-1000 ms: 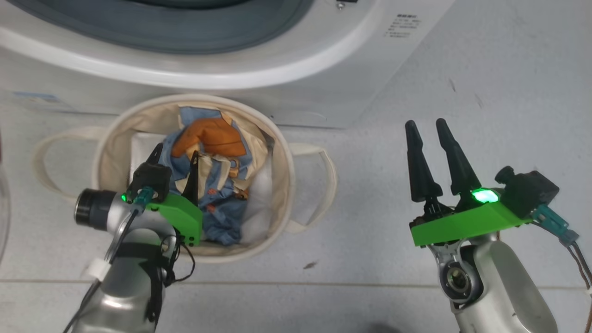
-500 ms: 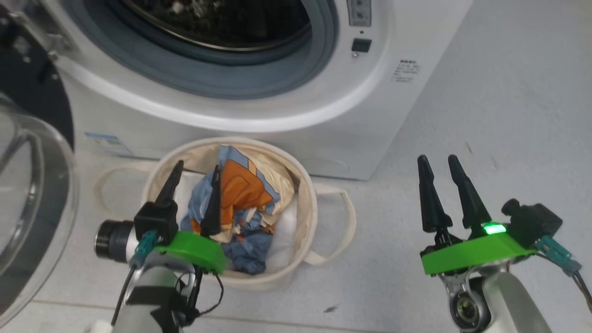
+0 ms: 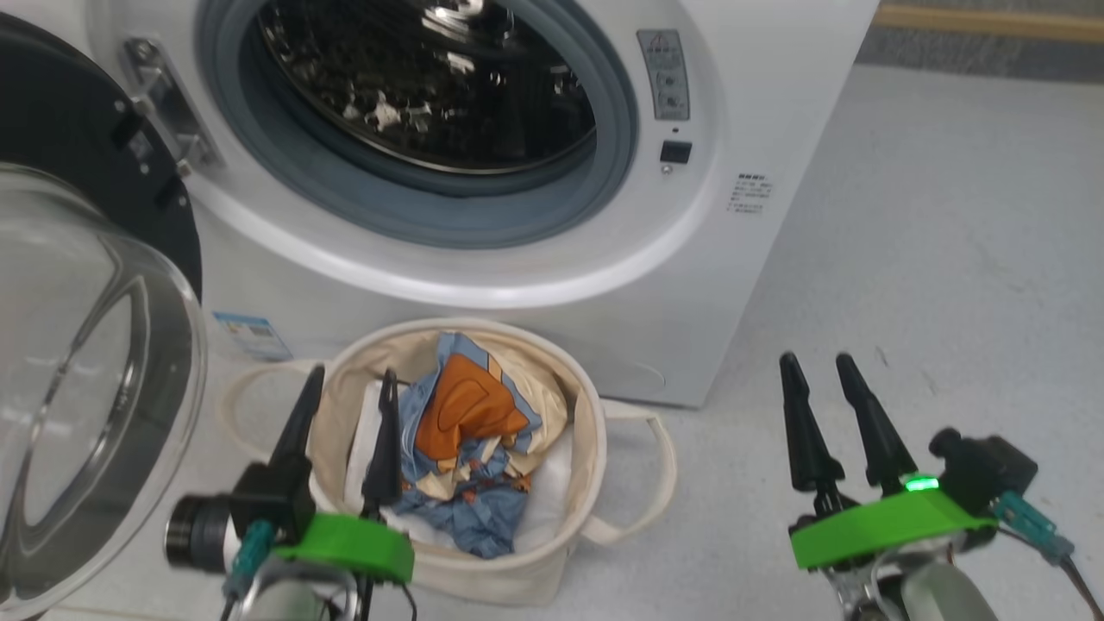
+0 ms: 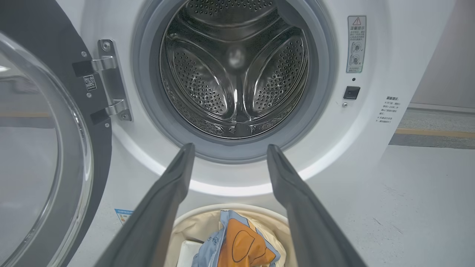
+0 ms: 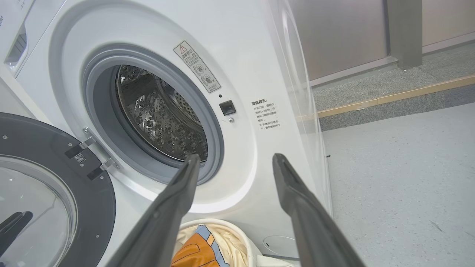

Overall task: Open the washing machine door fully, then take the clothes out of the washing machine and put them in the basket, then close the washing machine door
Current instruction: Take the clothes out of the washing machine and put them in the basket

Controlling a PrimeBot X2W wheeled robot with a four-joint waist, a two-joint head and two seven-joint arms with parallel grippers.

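A pale grey floor (image 3: 949, 259) runs under a white washer (image 3: 690, 285), and in the right wrist view a kerb (image 5: 389, 98) with a yellow edge crosses behind it. The door (image 3: 86, 388) stands swung wide to the washer's left, hung on a metal hinge (image 4: 111, 81) beside the grey-rimmed mouth. Its clear glass bowl bulges toward the head camera, with the black rim behind. Through the mouth the perforated steel drum (image 4: 237, 66) shows, glossy with reflections. A small blue label (image 3: 250, 335) sits low on the washer's front, just beside the door. The basket (image 3: 595, 431) stands on the floor right in front of the washer, below the mouth, one strap handle looped out on each side. The clothes (image 3: 466, 414) lie bunched inside it (blue fabric with a big orange patch uppermost and cream at the edges), with a white sheet (image 3: 548, 483) showing beside and under them. The left gripper (image 3: 354, 372) hangs over the basket's left side with its fingers spread apart and nothing between them, pointing toward the washer's mouth. The right gripper (image 3: 815, 356) hovers over bare floor to the basket's right, well apart from it, fingers likewise parted and empty.
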